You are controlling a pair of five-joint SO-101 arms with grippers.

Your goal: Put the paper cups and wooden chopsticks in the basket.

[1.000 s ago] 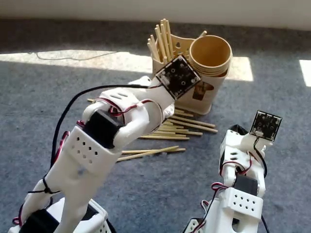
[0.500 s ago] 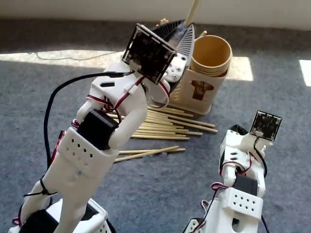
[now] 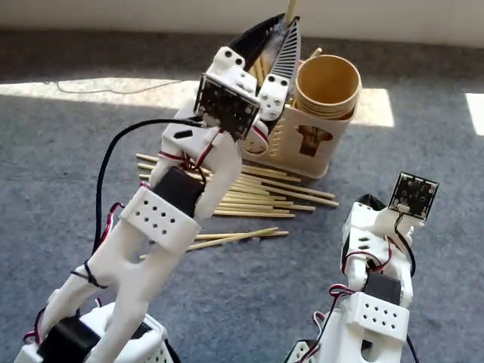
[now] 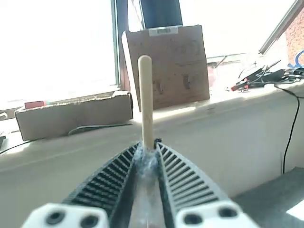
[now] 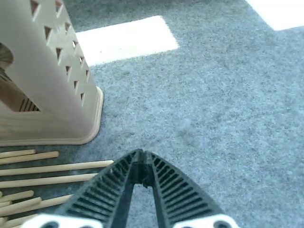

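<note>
Grey carpet (image 3: 423,113) carries the scene. High view: the left tool (image 3: 286,26) hangs over the basket (image 3: 306,147), clamped on one chopstick (image 3: 290,9) that points upward, beside the stacked paper cups (image 3: 327,87) inside. Loose chopsticks (image 3: 261,193) lie fanned at the basket's foot. Left wrist view: the chopstick's long axis runs straight out between narrow fingers. Right wrist view: the right tool (image 5: 141,173), closed on nothing, sits low near the basket wall. The left arm looks better placed for the drop.

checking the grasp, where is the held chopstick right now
In the high view the chopstick stands upright, pinched in the left gripper above the basket, beside the paper cups.
</note>
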